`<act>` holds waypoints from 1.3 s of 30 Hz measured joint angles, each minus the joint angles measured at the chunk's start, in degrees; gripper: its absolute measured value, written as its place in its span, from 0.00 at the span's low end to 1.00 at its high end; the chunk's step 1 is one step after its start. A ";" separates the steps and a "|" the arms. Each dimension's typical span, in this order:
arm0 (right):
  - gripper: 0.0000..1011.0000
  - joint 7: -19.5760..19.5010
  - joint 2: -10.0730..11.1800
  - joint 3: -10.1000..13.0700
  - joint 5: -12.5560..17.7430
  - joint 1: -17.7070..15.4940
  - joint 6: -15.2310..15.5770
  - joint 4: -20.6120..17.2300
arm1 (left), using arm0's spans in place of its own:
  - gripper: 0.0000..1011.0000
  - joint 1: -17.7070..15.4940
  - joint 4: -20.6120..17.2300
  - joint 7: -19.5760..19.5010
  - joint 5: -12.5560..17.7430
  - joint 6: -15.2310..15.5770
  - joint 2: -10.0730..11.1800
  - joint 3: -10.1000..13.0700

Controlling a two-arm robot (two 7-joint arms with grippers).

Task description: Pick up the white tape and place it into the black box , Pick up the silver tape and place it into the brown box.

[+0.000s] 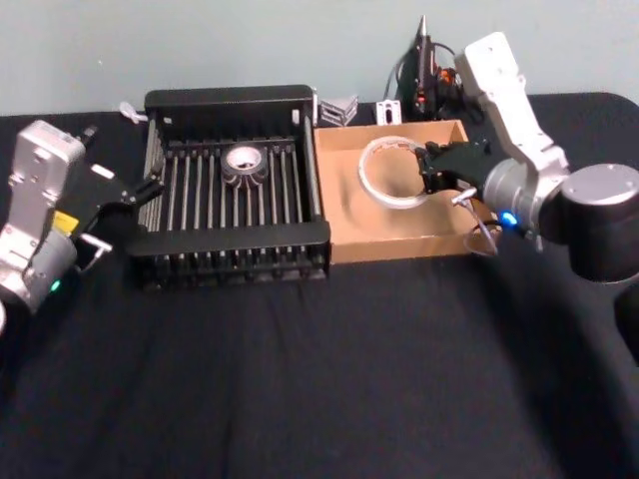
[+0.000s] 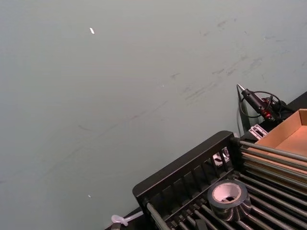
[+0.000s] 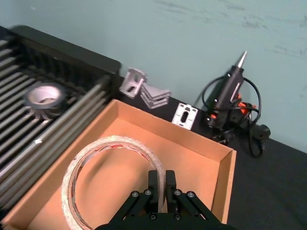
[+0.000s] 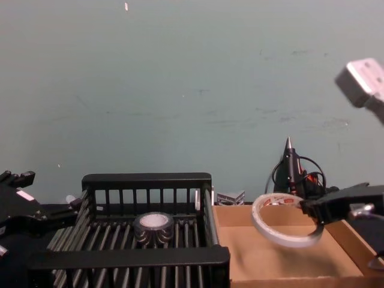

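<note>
Altogether two tapes: white tape (image 1: pixel 243 160) in black box (image 1: pixel 235 262), silver tape (image 1: pixel 379 178) in right gripper (image 1: pixel 427 170).

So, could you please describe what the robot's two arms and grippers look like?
Both arms have pale grey-white boxy wrist housings and black grippers. The right arm adds a rounded silver-grey joint with a blue light; the right gripper has slim black linkage fingers. The left arm bears a yellow label and green light beside the left gripper.

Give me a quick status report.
Right gripper shut on silver tape, held tilted above brown box. White tape in black box. Left gripper open beside it.
</note>
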 joint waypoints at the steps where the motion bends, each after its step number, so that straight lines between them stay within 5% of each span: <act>1: 0.09 -0.50 -0.78 -0.04 -0.46 0.95 -0.26 1.98 | 0.99 0.00 0.00 0.00 0.00 0.00 0.00 0.00; 14: 0.09 -3.80 -5.32 0.22 -3.78 5.65 -2.11 13.63 | 0.99 0.00 0.00 0.00 0.00 0.00 0.00 0.00; 26: 0.09 -3.85 -5.32 0.22 -3.87 5.73 -2.16 13.58 | 0.99 0.00 0.00 0.00 0.00 0.00 0.00 0.00; 39: 0.45 -3.77 -5.24 0.22 -3.70 5.62 -2.09 13.32 | 0.99 0.00 0.00 0.00 0.00 0.00 0.00 0.00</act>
